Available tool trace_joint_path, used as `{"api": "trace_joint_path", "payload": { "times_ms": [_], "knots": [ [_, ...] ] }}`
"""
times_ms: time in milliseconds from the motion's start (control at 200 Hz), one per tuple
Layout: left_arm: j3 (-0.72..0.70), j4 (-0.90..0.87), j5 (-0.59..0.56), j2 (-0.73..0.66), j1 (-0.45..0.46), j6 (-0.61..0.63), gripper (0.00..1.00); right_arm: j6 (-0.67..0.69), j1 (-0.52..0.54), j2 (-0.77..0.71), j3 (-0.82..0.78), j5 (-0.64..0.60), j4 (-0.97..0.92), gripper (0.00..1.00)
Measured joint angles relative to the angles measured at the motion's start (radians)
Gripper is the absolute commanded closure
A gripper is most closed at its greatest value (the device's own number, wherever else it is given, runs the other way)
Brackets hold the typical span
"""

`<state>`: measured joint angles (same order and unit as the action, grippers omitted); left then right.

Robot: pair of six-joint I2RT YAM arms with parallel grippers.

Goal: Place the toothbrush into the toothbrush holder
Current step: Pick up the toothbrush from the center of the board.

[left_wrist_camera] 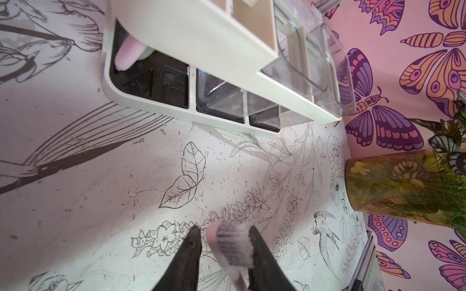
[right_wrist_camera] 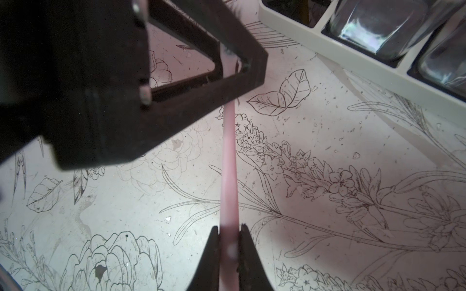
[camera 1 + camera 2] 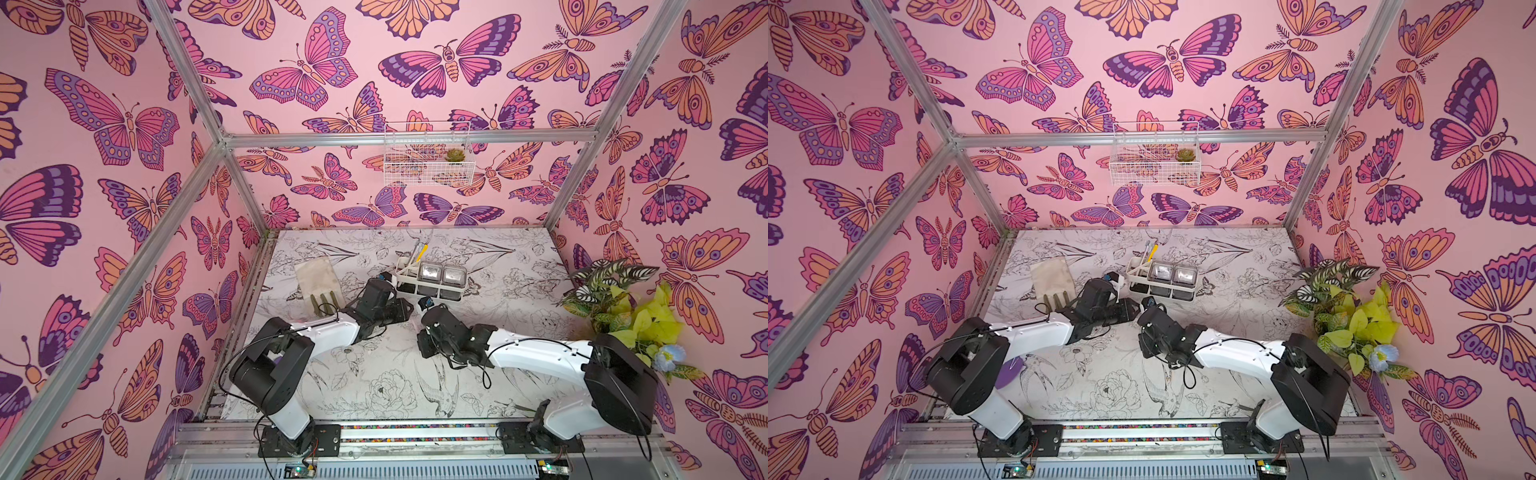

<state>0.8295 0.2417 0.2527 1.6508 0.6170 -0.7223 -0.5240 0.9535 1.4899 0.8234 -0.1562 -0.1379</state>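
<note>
Right now I am pinching the toothbrush (image 2: 229,163) with my right end effector (image 2: 229,228), its fingers clamped together on the pink handle. My left end effector (image 1: 224,228) is standing apart around the bristle head. One finger is touching the head and a sliver of gap is showing at the other, so it is not gripping yet. The toothbrush is hanging above the surface (image 1: 100,176), just beside the holder (image 1: 201,37) on the long side facing my bases, and seemingly clear of it.

I am judging the toothbrush to be light, thin and stiff, with a smooth handle that could pivot or slide in a two-finger pinch. The bristles are soft and will give, so I would rather be taking hold on the hard neck just below them.

Both top views are hiding nearly all of the toothbrush behind my wrists. The handle's tail is running out of the right wrist view. Other brushes (image 3: 420,252) are standing in the holder's slot end, and no view is showing me which slots are free. Something pink and rounded is sitting low in that end compartment, and I cannot tell what it is.
</note>
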Motion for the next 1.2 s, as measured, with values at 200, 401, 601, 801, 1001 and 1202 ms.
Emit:
{"api": "trace_joint_path", "payload": {
  "times_ms": [200, 401, 601, 801, 1001, 1202],
  "knots": [
    [0.008, 0.015, 0.019, 0.034, -0.002, -0.005, 0.78, 0.0, 0.0, -0.003, -0.002, 0.001, 0.0, 0.9],
    [0.025, 0.057, 0.063, 0.038, 0.001, -0.026, 0.94, -0.008, 0.0, 0.002, -0.008, 0.006, 0.01, 0.9],
    [0.026, 0.07, 0.069, 0.038, -0.002, -0.027, 0.98, -0.016, -0.002, 0.003, -0.008, 0.0, 0.021, 0.89],
    [0.026, 0.076, 0.072, 0.038, -0.003, -0.027, 1.0, -0.019, -0.001, 0.003, -0.008, -0.002, 0.023, 0.86],
    [0.018, 0.08, 0.064, 0.036, -0.009, -0.001, 1.0, -0.008, 0.001, 0.003, -0.008, 0.024, 0.022, 0.72],
    [0.006, 0.071, 0.04, -0.011, -0.017, 0.043, 1.0, 0.0, 0.002, -0.026, -0.03, 0.035, 0.022, 0.62]
  ]
}}
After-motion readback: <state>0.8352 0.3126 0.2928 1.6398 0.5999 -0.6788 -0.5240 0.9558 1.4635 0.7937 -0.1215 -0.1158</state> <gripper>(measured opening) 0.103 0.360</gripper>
